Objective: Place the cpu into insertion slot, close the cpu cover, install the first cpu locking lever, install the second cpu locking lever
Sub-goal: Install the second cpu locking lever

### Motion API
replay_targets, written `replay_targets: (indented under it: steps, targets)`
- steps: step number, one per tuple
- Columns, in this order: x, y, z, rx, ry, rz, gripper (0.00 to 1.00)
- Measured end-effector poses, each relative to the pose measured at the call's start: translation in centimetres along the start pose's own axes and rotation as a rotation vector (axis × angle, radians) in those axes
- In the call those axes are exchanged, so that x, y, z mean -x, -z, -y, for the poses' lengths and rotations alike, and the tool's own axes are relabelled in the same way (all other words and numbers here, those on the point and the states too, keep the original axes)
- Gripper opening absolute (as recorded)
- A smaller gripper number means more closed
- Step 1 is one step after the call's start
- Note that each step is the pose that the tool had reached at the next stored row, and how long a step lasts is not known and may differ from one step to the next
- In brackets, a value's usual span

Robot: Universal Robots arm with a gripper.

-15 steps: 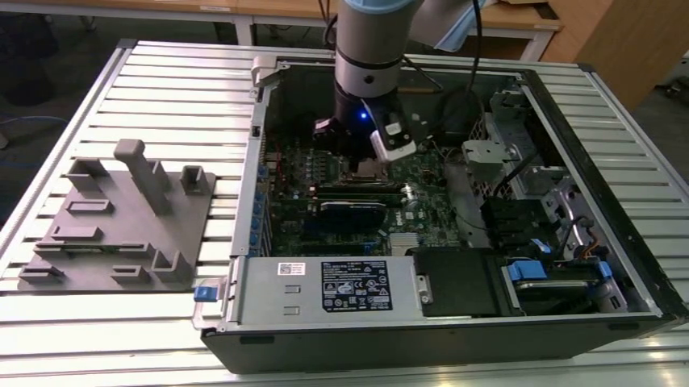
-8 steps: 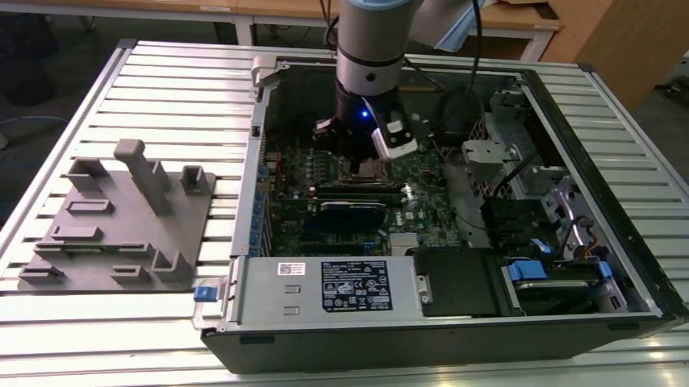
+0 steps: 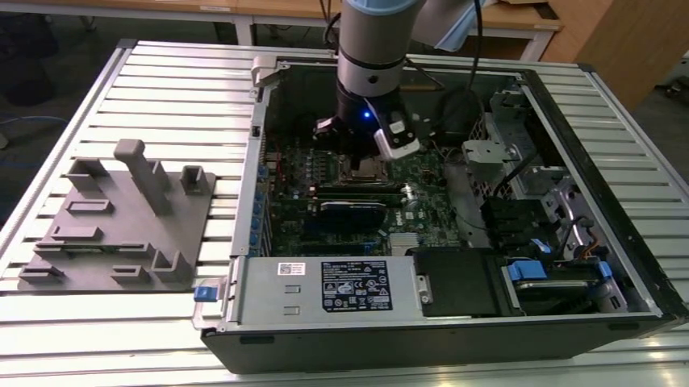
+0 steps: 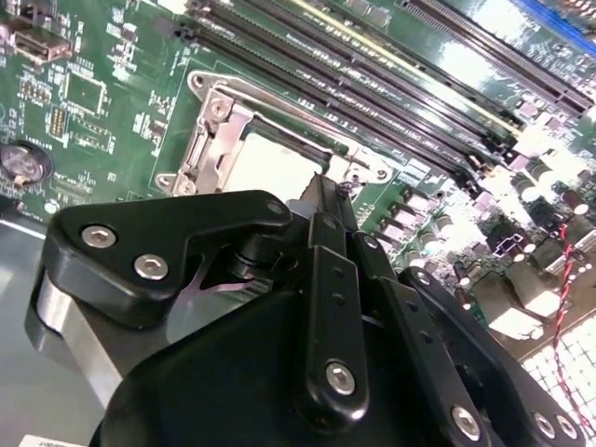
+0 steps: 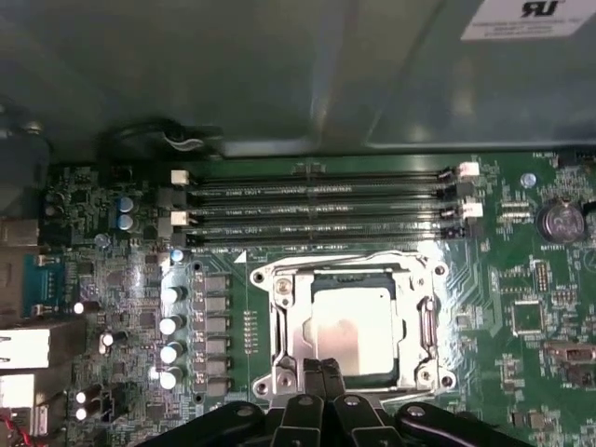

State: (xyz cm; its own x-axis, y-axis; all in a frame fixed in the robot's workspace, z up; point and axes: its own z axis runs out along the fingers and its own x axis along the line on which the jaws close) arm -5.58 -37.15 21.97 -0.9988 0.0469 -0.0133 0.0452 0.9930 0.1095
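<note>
Cpu [image 5: 349, 328] lies seated in the insertion slot [image 5: 279, 326] (cover [image 5: 424, 321] down around it); just beside its edge, the gripper [image 5: 321, 371] hovers with fingers pressed together, holding nothing.

Exterior view is sitting high and well back, looking down at an angle on the open computer case [image 3: 453, 201] lying on the slatted table [image 3: 129, 97], arm [image 3: 372, 56] included. Both wrist views are riding close above the motherboard [image 5: 112, 279]. First wrist view is facing almost straight down on the insertion slot [image 5: 351, 321]. Second wrist view is looking obliquely past the gripper [image 4: 326, 200] at that slot [image 4: 270, 163]. All three are sharing the socket area.
</note>
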Motion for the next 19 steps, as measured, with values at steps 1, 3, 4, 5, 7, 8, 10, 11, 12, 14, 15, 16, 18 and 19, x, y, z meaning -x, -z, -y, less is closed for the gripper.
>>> replay_targets:
  steps: [1,3,4,5,7,8,10,11,12,14,15,16,18,19]
  targets:
    - [0.13,-0.03,-0.01,0.0005,0.003,-0.0002,0.10]
    - [0.59,-0.06,-0.04,0.0003,0.006,-0.0007,0.10]
    - [0.85,-0.09,-0.06,0.0004,0.007,-0.0008,0.10]
    - [1.11,-0.11,-0.07,0.0004,0.007,-0.0009,0.10]
    - [1.46,-0.16,-0.10,0.0005,0.009,-0.0010,0.10]
    - [1.54,-0.16,-0.10,0.0010,0.011,-0.0013,0.10]
    - [1.59,-0.16,-0.11,0.0129,0.015,-0.0024,0.10]
    - [1.59,-0.16,-0.11,0.0207,0.018,-0.0029,0.10]
    - [1.58,-0.16,-0.11,0.0231,0.019,-0.0032,0.10]
    - [1.59,-0.16,-0.12,0.0229,0.020,-0.0033,0.10]
    - [1.59,-0.17,-0.13,0.0209,0.020,-0.0031,0.10]
    - [1.58,-0.17,-0.20,0.0146,0.020,-0.0029,0.10]
    - [1.57,-0.21,-0.56,-0.0011,0.020,-0.0024,0.10]
    - [1.55,-0.24,-0.83,-0.0091,0.020,-0.0021,0.10]
